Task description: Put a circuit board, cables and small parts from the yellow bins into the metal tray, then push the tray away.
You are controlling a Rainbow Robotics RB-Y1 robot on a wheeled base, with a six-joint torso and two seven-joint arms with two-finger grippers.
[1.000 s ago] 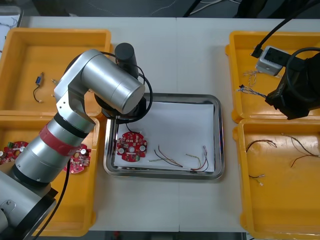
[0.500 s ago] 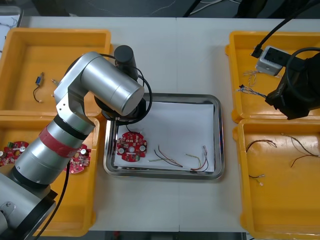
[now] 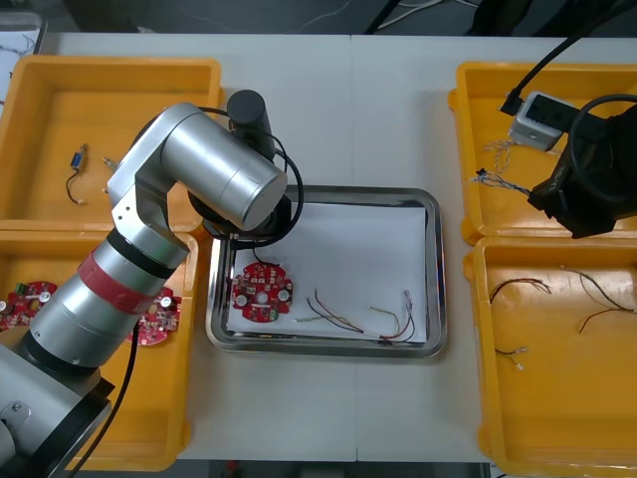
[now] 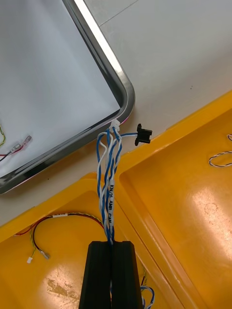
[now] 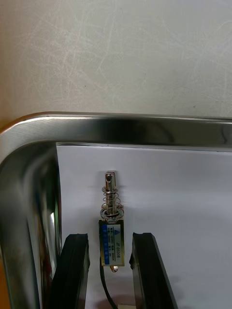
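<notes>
My left gripper stands open at the metal tray's back left corner. A small metal part with a spring lies on the white liner between its fingers, with a narrow gap on each side. In the front view the left arm covers that corner. A red circuit board and red and yellow cables lie in the tray. My right gripper is shut on a twisted blue and white cable. It hangs over the seam between the two right bins, near the tray's corner.
The left back bin holds a small part. More circuit boards lie in the left front bin. The right front bin holds several cables. The right arm's grey camera hangs over the right back bin.
The left gripper opened wider over the tray's back left corner. The right arm and the things in the tray have stayed put.
</notes>
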